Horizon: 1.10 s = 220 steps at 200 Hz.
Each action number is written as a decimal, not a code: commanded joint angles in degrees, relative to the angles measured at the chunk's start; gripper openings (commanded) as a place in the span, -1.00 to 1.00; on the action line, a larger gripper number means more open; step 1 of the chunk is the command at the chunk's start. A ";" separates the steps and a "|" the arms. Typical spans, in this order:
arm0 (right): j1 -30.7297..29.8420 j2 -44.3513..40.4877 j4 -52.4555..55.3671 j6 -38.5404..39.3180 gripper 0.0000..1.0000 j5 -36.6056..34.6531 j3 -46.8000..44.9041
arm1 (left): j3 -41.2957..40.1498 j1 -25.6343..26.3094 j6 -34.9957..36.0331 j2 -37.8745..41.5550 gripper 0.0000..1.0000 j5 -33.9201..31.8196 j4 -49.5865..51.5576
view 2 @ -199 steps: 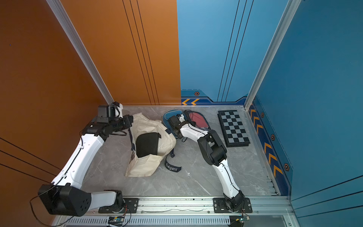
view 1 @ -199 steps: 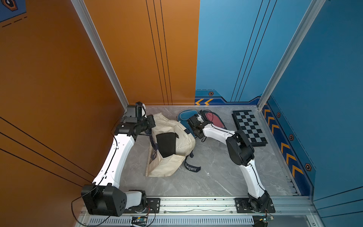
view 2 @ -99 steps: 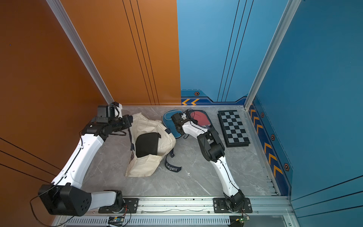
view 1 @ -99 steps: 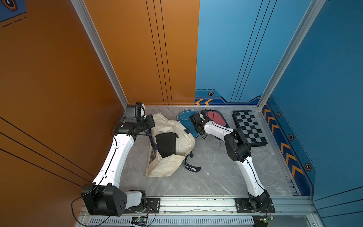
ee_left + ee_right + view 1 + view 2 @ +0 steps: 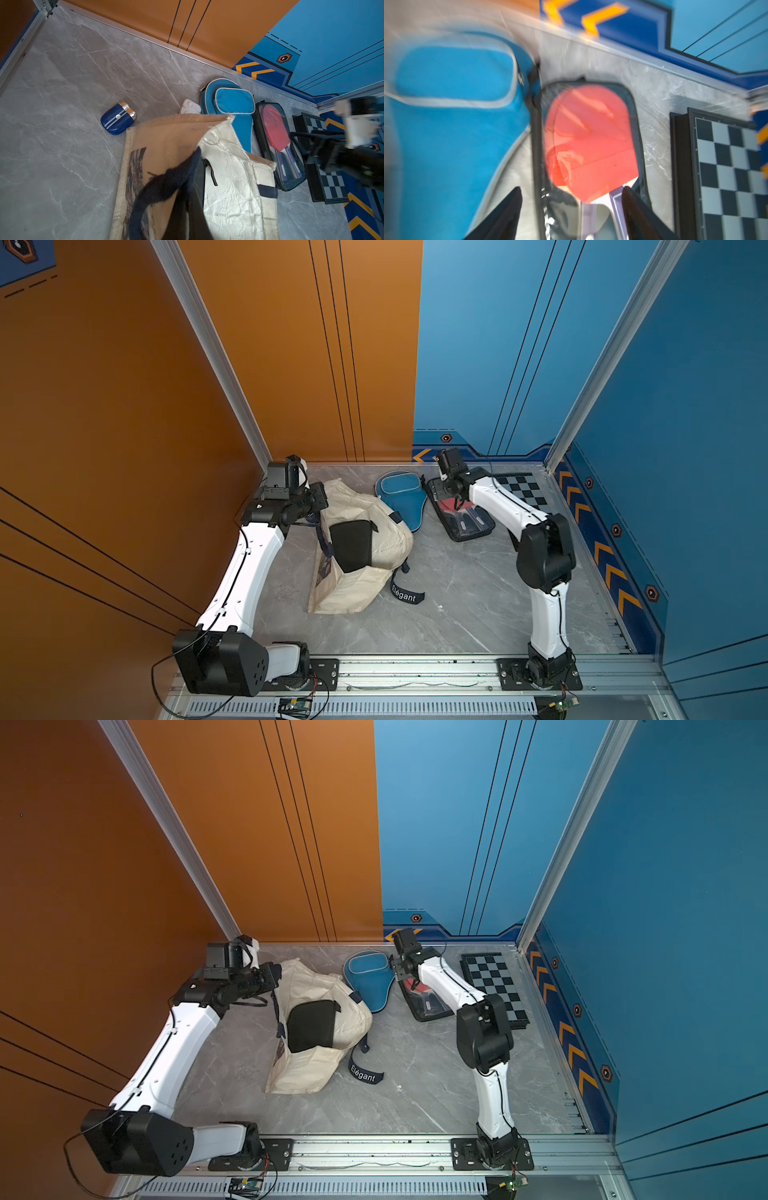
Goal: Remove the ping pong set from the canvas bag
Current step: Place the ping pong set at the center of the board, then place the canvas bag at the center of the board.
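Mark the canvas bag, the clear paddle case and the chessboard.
canvas bag (image 5: 349, 593): in a top view, on its cream lower panel
clear paddle case (image 5: 276, 128): left wrist view, on the window over the red paddle
chessboard (image 5: 498, 982): in a top view, on its checkered face

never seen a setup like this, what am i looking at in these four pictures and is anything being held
It is a robot with two white arms, the left arm and the right arm, bolted to a rail. Two pictures look down from one overhead camera. The other two come from a camera on each wrist. On the grey table lie a canvas bag with a black pouch on it, a blue paddle case, a clear case of red paddles, a chessboard and a small blue box. The left pincer is shut, apparently on the bag's navy strap. The right pincer is open over the clear case, holding nothing.
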<state>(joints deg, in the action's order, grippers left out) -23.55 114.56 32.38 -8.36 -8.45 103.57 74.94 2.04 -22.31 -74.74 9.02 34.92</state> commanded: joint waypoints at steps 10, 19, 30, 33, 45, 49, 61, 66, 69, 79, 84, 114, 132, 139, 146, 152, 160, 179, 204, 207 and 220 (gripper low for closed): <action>0.57 -9.67 -2.27 -14.21 0.57 24.02 -7.99 | 0.31 -1.07 0.51 -0.06 -1.00 1.72 -2.84; 0.19 -11.90 -5.16 -16.62 0.61 27.96 -11.64 | 0.39 -1.12 0.62 -0.09 -1.00 1.71 -2.89; -0.32 -13.72 -8.59 -19.08 0.62 32.22 -15.61 | 0.40 -1.16 0.82 -0.06 -1.00 1.95 -2.74; -0.46 -14.21 -9.39 -19.43 0.62 32.93 -16.49 | 0.46 -1.16 0.85 -0.12 -1.00 2.04 -2.71; -1.71 -15.50 -10.77 -19.85 0.62 34.80 -19.09 | 0.47 -1.11 1.09 -0.10 -1.00 2.43 -2.79; -2.24 -15.82 -11.15 -19.87 0.62 35.39 -19.61 | 0.48 -1.16 1.17 -0.15 -1.00 2.48 -2.75; -3.93 -16.45 -12.32 -20.49 0.62 36.16 -21.83 | 0.47 -1.14 1.31 -0.31 -1.00 2.66 -2.77; -4.60 -16.63 -12.87 -20.86 0.62 36.33 -22.61 | 0.56 -1.12 1.34 -0.41 -1.00 2.80 -2.72; -5.11 -16.65 -13.37 -21.04 0.62 36.20 -23.14 | 0.61 -1.12 1.30 -0.48 -1.00 2.91 -2.69; -6.66 -16.30 -13.65 -20.47 0.62 34.86 -23.90 | 0.73 -1.16 1.39 -0.65 -1.00 3.09 -2.77; -7.27 -15.93 -13.53 -20.09 0.62 34.15 -24.07 | 0.78 -1.16 1.47 -0.67 -1.00 3.12 -2.68; -9.03 -11.55 -14.89 -20.53 0.60 36.19 -23.80 | 1.07 -1.14 1.74 -0.54 -1.00 3.03 -2.37; -11.09 -8.90 -14.39 -19.85 0.57 33.44 -22.34 | 1.11 -1.16 1.88 -0.42 -1.00 2.81 -2.22; -11.71 -7.96 -13.83 -19.24 0.56 32.12 -21.70 | 1.10 -1.14 1.92 -0.42 -1.00 2.83 -2.20; -11.85 -6.72 -13.32 -18.85 0.53 31.54 -21.21 | 1.09 -1.12 1.94 -0.47 -1.00 2.79 -2.16; -11.95 -6.04 -13.18 -18.72 0.47 31.11 -20.95 | 1.09 -1.08 1.94 -0.48 -1.00 2.76 -2.07; -11.89 -5.48 -13.14 -18.35 0.31 30.74 -20.87 | 1.15 -1.05 1.92 -0.54 -1.00 2.67 -1.91; -12.04 -5.97 -13.16 -18.25 -0.44 31.29 -20.78 | 1.45 -1.08 2.18 -0.49 -1.00 2.29 -1.69; -12.52 -11.95 -13.22 -19.49 -1.00 29.25 -22.62 | 2.86 -0.86 2.28 -0.87 -1.00 2.22 -0.83; -12.57 -12.91 -13.16 -19.60 -1.00 28.75 -22.98 | 3.05 -0.82 2.31 -0.88 -1.00 2.23 -0.77; -12.74 -17.36 -12.28 -20.60 -1.00 26.98 -24.67 | 3.74 -0.13 2.56 -0.59 -1.00 1.84 -0.56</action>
<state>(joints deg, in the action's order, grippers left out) -35.99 106.69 19.00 -27.33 22.90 80.58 75.70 1.45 -20.99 -75.50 10.79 35.35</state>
